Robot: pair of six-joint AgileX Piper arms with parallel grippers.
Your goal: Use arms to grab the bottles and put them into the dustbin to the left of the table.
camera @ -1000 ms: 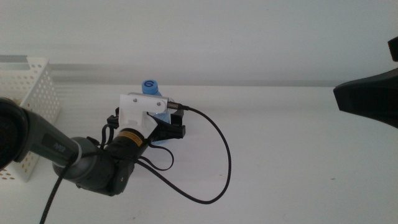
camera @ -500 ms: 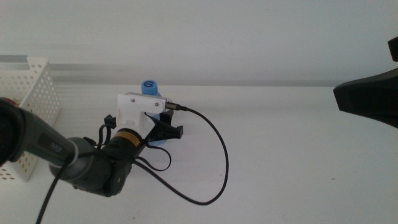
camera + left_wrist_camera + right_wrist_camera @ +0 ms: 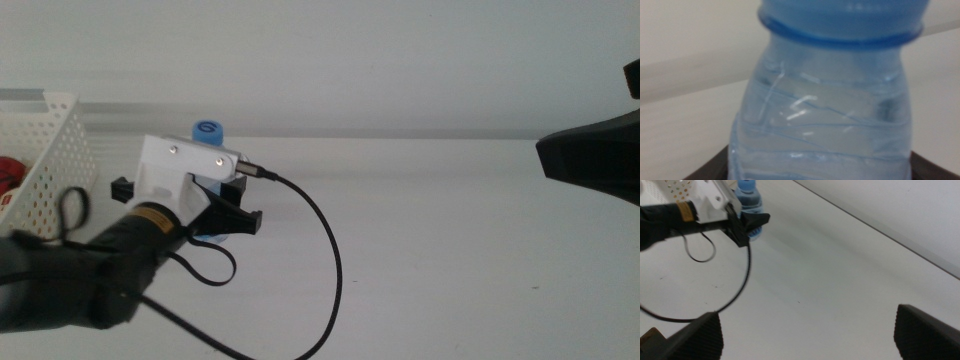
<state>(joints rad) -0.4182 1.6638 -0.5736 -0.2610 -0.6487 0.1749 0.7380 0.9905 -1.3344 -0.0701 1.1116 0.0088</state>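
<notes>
Left gripper (image 3: 228, 212) clamps the water bottle (image 3: 208, 133) near the table's (image 3: 450, 250) left edge (right gripper (image 3: 810, 330) waits open); carry it level, clearing the dustbin (image 3: 60, 150) wall before release.

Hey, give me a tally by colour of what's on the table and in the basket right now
Blue and clear: 1, the water bottle held by the left gripper
Red: 1, something red inside the white basket
White: 1, the basket
Total: 3
The right gripper waits open, apart.
</notes>
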